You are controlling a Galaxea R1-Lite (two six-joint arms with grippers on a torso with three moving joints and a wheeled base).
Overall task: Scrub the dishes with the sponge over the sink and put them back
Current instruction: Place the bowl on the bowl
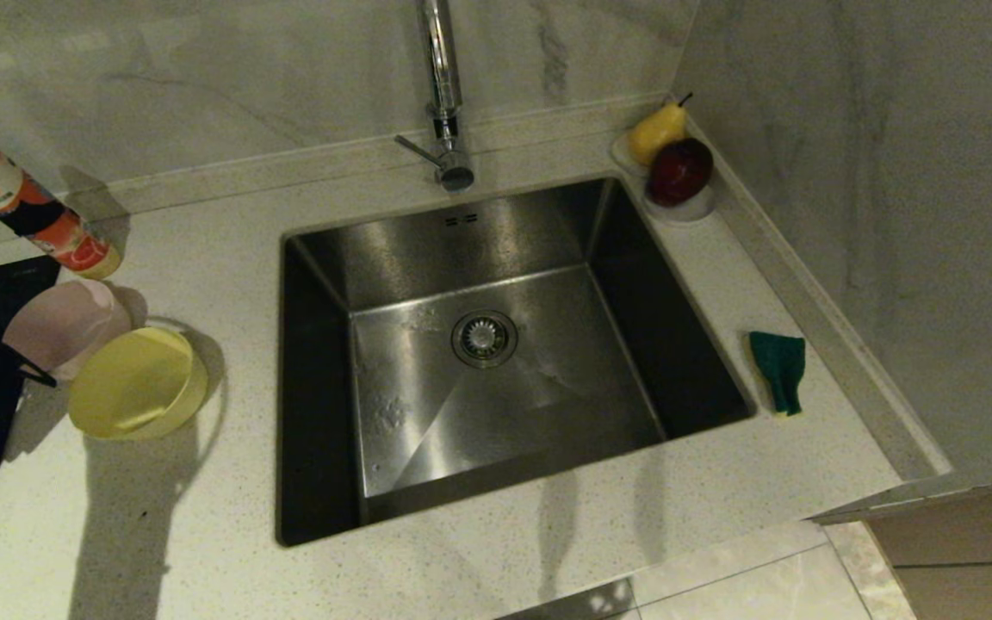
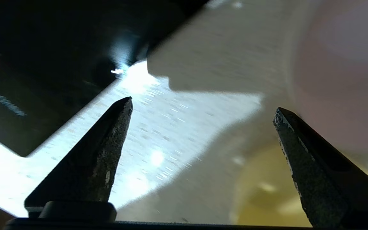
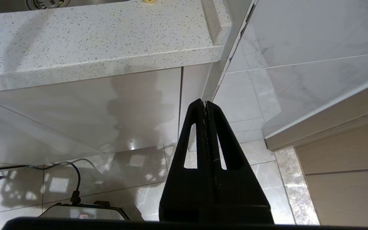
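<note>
Soap bottle (image 1: 27, 211) behind pink bowl (image 1: 65, 323).

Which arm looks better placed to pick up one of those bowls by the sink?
Probably the left. Its claw is open above the counter right beside the pink bowl and yellow bowl, left of the sink. The right claw is shut and parked below the countertop.

two round plastic bowls (image 1: 108, 362) sit left of the square steel sink (image 1: 496, 344); the small fan-shaped sponge (image 1: 778, 370) lies right.
</note>
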